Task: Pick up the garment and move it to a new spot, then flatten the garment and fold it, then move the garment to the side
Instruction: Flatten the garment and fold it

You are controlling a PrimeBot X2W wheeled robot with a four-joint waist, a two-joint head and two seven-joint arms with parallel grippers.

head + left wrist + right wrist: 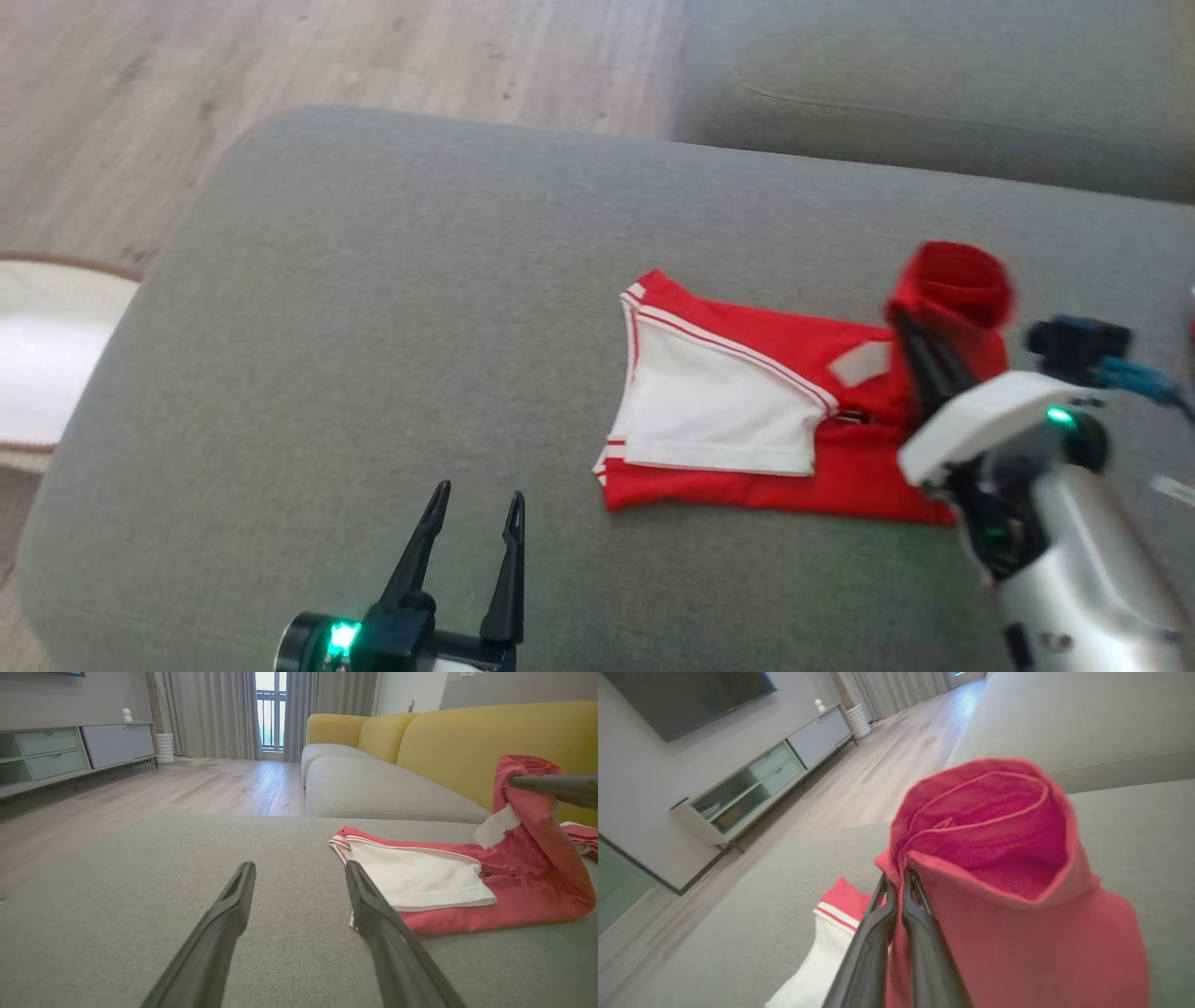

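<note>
The garment point(747, 401) is red with a white panel and white stripes, and it lies partly folded on the grey sofa seat point(420, 308). Its right end is lifted off the seat, pinched by my right gripper point(904, 322), which is shut on the red cloth. In the right wrist view the two fingers point(920, 933) meet at the hem of the raised red fold point(994, 858). My left gripper point(476, 499) stands open near the front edge, left of the garment point(448, 882), touching nothing. The left wrist view has the right fingers point(556, 786) entering from the right at the lifted cloth.
A second grey seat cushion point(934, 84) adjoins the far right. Wooden floor point(187, 75) lies beyond the left edge, with a pale object point(47, 364) at the left. A yellow sofa back point(467, 742) and a low cabinet point(70, 751) stand farther off.
</note>
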